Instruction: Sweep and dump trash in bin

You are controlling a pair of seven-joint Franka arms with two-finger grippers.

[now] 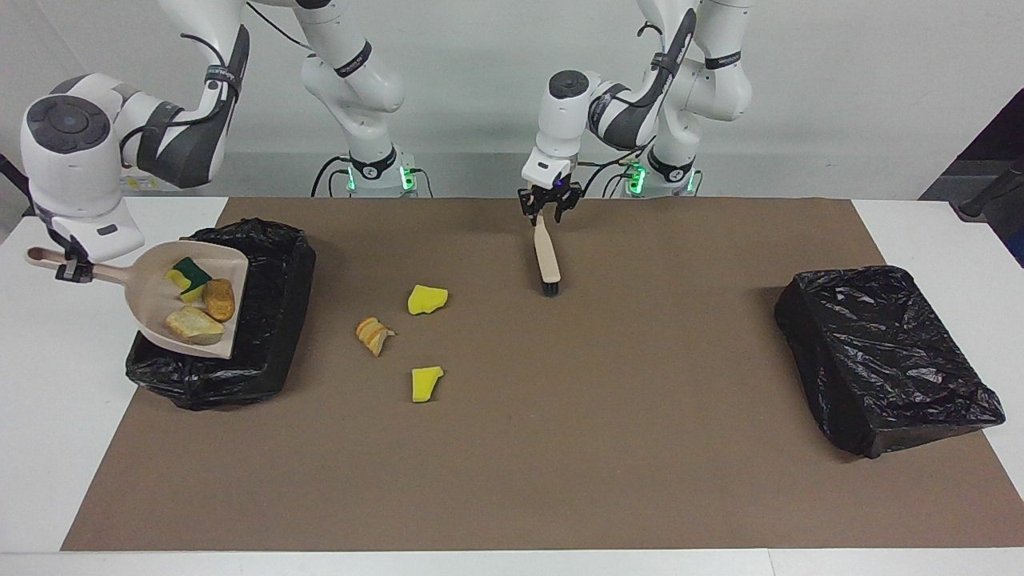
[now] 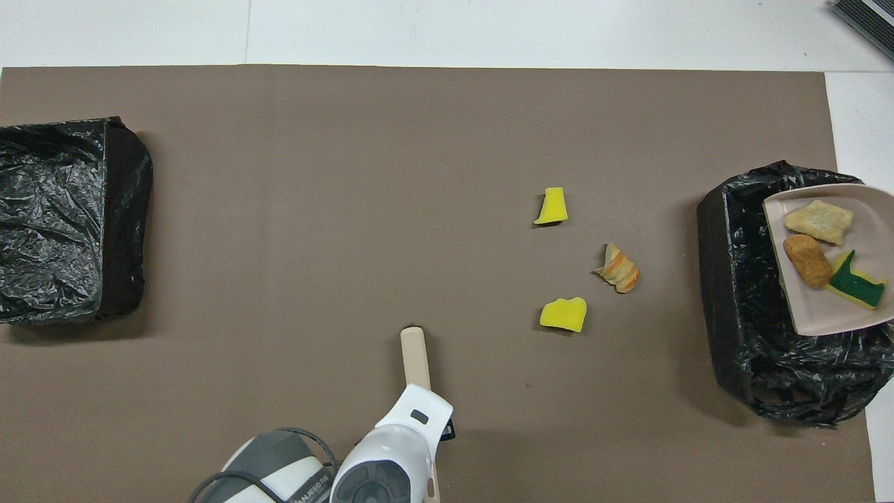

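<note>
– Trash (image 1: 196,328), where now?
– Three pieces on the beige plastic dustpan (image 1: 144,304): tan bread-like piece (image 1: 188,322), brown lump (image 1: 218,298), yellow-green sponge (image 1: 188,278). Pan up in the air over the black-lined bin (image 1: 276,336) at the right arm's end of the counter (image 1: 48,448). Three more lying on the brown mat (image 1: 640,448), between that bin and the brush: two yellow sponge chunks (image 1: 427,299) and one striped orange bread-like scrap (image 1: 374,334).
– Grip?
– Right gripper (image 1: 72,270), fingers clamped tight on the pan's handle. Left gripper (image 1: 548,204) at the top of the beige-handled brush (image 1: 548,256), bristles down on the mat. Gripping or letting go, cannot tell.
– Dump, then. How?
– Probably best: raise the handle slowly, keep the lip low and inside the rim, aim for the middle of the liner. No jerk. Sponge light and likely to bounce, lump likely to roll.
– Edges? Room?
– Lip over the bin's inside, but near the wall facing the mat, so watch for spill there. Bin at the mat's edge, bare white counter just beside it. Plenty of open mat from the loose scraps to the second black-bagged bin (image 1: 888,360) at the left arm's end.
</note>
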